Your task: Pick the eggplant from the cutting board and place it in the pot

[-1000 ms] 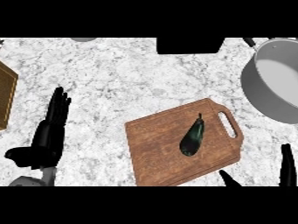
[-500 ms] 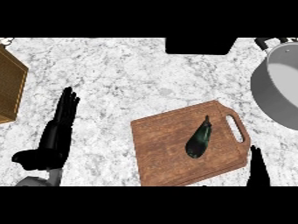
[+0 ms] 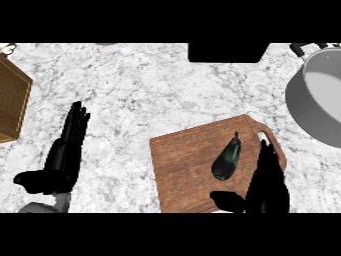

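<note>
You see the glossy, tapered eggplant [image 3: 227, 159] on the wooden board [image 3: 184, 170]; your right hand [image 3: 265, 182] beside it, fingers straight; left hand [image 3: 62, 155] flat over the marble bench [image 3: 158, 95]; steel pot [image 3: 328, 105] apart.

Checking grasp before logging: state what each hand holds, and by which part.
Nothing is held. The right hand is open beside the eggplant on the cutting board; the left hand is open.

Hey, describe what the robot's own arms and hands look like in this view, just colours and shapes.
Each robot hand is matte black with long, slender fingers and a stubby thumb. The left robot hand joins a light grey rounded forearm, just visible at the lower edge. The right robot hand shows only as a black shape; its forearm is out of view. No cables or markings show.
</note>
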`<state>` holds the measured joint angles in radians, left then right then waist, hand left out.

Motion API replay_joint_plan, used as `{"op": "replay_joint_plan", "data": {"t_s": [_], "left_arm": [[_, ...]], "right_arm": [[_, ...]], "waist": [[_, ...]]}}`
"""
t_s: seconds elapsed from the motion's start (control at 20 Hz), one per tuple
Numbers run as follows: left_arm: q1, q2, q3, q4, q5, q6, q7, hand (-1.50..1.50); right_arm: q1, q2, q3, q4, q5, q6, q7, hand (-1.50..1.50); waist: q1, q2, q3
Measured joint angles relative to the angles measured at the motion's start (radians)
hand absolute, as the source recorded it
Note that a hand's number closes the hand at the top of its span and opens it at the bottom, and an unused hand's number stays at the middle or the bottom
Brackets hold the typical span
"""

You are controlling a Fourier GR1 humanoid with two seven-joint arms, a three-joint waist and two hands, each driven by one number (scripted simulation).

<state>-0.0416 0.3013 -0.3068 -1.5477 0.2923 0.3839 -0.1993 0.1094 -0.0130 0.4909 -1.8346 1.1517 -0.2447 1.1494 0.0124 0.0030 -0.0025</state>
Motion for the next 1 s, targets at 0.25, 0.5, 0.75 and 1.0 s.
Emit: {"op": "replay_joint_plan", "data": {"t_s": [0.25,0.5,0.75,1.0], "left_arm": [[-0.001,-0.013,0.004,-0.004,-0.017,0.004,0.006,0.0],[-0.009,-0.004,0.033,-0.001,-0.018,-0.019,0.019,0.0],[0.001,-0.014,0.04,-0.01,-0.029,-0.028,0.025,0.0],[0.004,-0.018,0.052,-0.02,-0.037,-0.039,0.041,0.0]], "right_arm": [[-0.04,0.004,0.021,0.045,-0.038,0.029,0.035,-1.5],[-0.098,0.005,0.003,0.14,-0.082,0.013,0.022,-1.5],[-0.129,0.005,0.005,0.228,-0.095,-0.013,0.013,-1.5],[-0.16,0.005,-0.032,0.303,-0.121,-0.045,-0.012,-1.5]], "waist": [[-0.005,-0.002,0.001],[-0.006,-0.002,0.002],[-0.007,-0.002,0.002],[-0.007,-0.002,0.003]]}}
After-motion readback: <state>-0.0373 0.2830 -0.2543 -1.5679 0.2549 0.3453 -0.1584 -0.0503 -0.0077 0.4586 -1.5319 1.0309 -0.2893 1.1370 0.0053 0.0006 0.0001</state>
